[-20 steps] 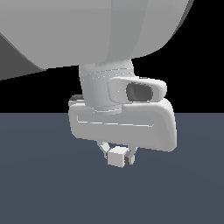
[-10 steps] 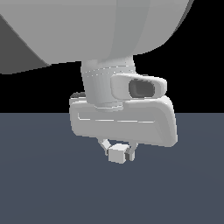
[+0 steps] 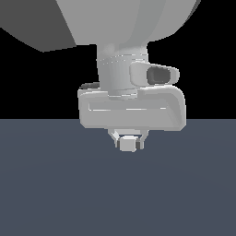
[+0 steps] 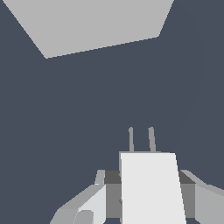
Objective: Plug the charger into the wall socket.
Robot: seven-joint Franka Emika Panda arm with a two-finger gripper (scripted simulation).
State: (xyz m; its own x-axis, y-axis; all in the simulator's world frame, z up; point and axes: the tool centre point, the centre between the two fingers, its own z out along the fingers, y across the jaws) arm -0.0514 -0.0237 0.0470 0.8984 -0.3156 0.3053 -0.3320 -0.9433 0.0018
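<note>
Charger (image 4: 151, 188) sits between the two fingers (image 4: 94, 203) of the gripper (image 3: 128, 140), which are closed on its sides. In the wrist view two thin metal prongs (image 4: 141, 139) stick out from its far face. A pale grey slab (image 4: 100, 24) lies well apart from the prongs; I see no holes on it. In the exterior view the charger (image 3: 128, 144) hangs above the dark floor (image 3: 55, 193).

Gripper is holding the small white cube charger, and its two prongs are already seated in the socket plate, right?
Not seated. The gripper does hold the small white cube charger, but the wrist view shows its two grey prongs bare over dark floor, apart from the pale grey slab.
</note>
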